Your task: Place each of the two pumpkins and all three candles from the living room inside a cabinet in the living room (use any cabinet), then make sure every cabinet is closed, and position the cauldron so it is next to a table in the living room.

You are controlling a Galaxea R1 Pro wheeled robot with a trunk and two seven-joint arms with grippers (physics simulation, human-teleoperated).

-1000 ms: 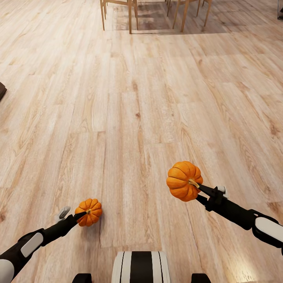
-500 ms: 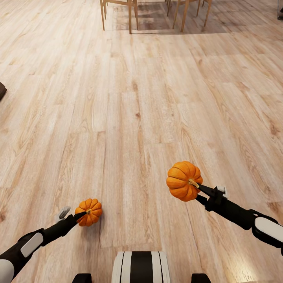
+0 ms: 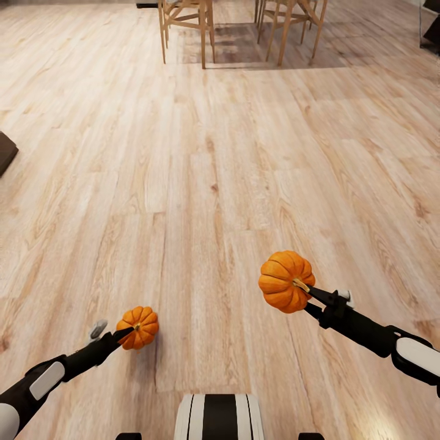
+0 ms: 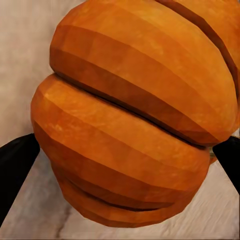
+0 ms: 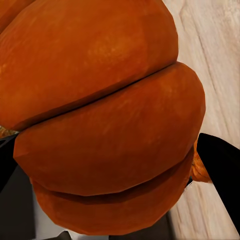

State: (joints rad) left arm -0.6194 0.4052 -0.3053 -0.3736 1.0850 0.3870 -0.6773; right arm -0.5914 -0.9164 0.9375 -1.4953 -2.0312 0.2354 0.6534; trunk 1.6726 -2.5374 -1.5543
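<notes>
1. The head view had shifted: the far chairs [image 3: 183, 24] showed more, so the robot was tilting its view up.
2. The left tool [image 3: 125, 333] gripped the near-left pumpkin [image 3: 138, 327]; the right tool [image 3: 308, 292] gripped the right pumpkin [image 3: 285, 281].
3. No cabinet was visible yet.

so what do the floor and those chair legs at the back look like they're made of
Floor: pale wood planks, likely laminate, with printed-looking grain, knots and seams, low sheen. Chair legs: light, plain wood by their colour, matte; too far away to see any grain.
</notes>
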